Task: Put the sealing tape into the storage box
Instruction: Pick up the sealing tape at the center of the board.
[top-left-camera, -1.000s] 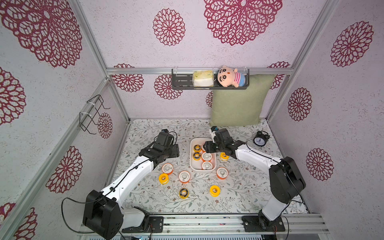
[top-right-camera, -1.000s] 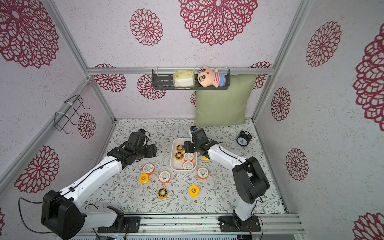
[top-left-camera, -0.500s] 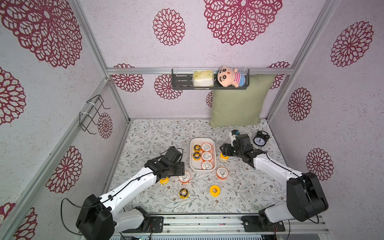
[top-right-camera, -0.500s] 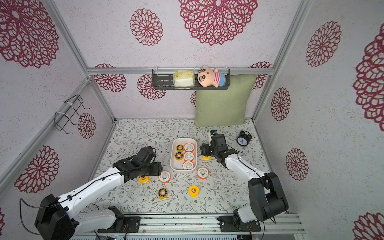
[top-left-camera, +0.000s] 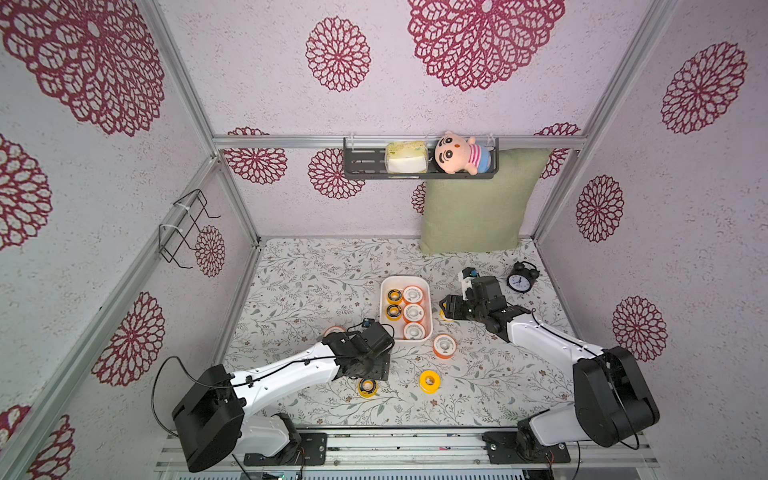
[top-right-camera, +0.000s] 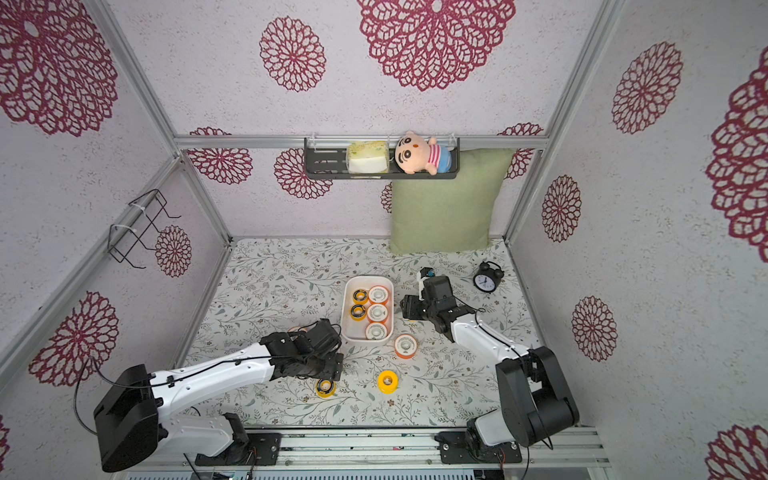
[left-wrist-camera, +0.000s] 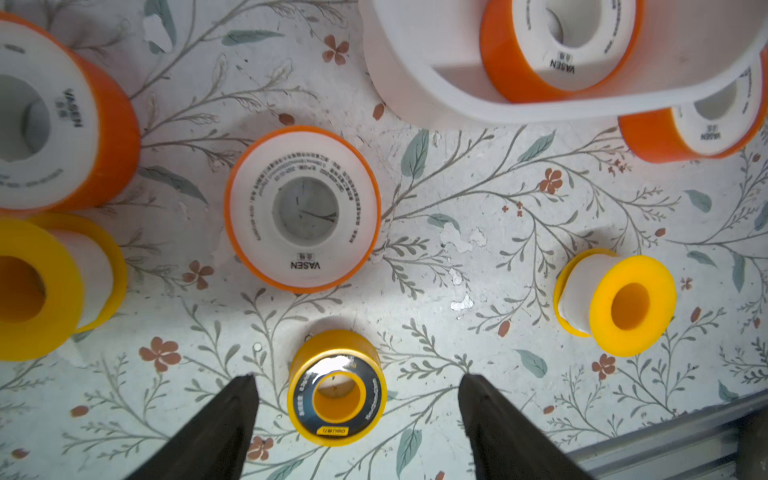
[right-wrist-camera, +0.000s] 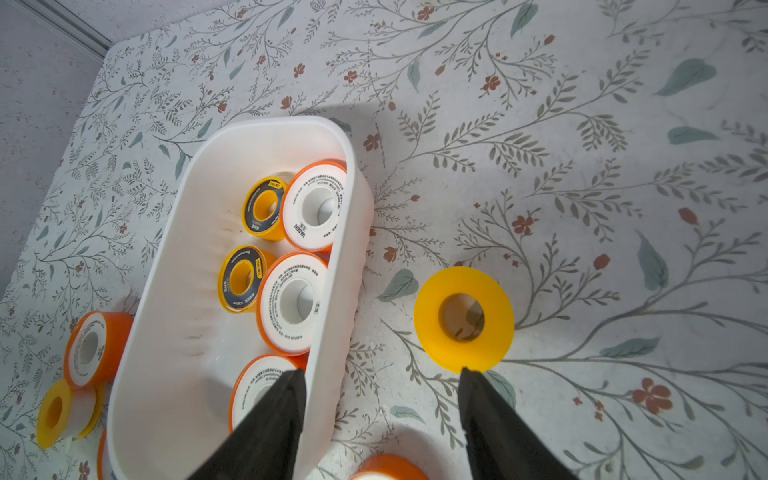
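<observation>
Both left claw (left-wrist-camera: 356, 376) and right claw (right-wrist-camera: 380, 370) newly beside loose sealing tape (left-wrist-camera: 336, 388)

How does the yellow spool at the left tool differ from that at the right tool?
The ringed spool shows a black printed ring; the plain yellow spool shows none. The ringed spool is centred between the left tool's fingers; the plain yellow spool sits beyond one finger of the right tool. Both rest outside the box.
</observation>
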